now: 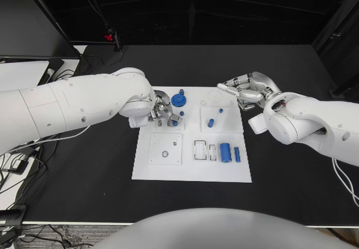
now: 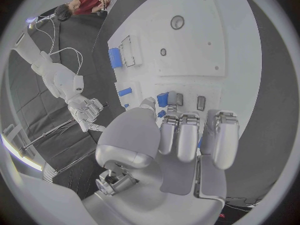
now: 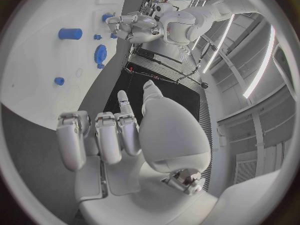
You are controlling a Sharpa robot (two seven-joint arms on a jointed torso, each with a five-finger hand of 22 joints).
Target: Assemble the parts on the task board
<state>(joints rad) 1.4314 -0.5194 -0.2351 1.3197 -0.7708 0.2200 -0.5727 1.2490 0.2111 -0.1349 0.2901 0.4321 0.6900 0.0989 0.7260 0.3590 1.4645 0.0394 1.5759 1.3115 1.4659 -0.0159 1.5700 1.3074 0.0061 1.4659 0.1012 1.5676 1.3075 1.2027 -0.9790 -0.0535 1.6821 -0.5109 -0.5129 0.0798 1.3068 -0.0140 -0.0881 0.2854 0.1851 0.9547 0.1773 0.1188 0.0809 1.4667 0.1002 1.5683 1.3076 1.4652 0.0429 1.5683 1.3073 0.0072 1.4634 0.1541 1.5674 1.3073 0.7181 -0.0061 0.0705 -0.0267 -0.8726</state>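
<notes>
The white task board (image 1: 191,171) lies mid-table. My left hand (image 1: 163,111) hangs over its far-left block, fingers pointing down at small blue pieces (image 1: 172,123), beside the blue gear (image 1: 179,99). In the left wrist view the left hand (image 2: 181,140) has its thumb tip touching or nearly touching a small blue piece (image 2: 162,99); a grip is not discernible. My right hand (image 1: 243,89) hovers at the board's far-right corner with fingers curled in and nothing in them. A blue peg (image 1: 210,123) and two blue cylinders (image 1: 225,152) rest on the board.
A white insert with an oval hole (image 1: 165,149) sits at the board's near left, with open rectangular slots (image 1: 201,150) beside it. Cables (image 1: 18,161) trail off the table's left edge. Black table (image 1: 299,192) surrounds the board.
</notes>
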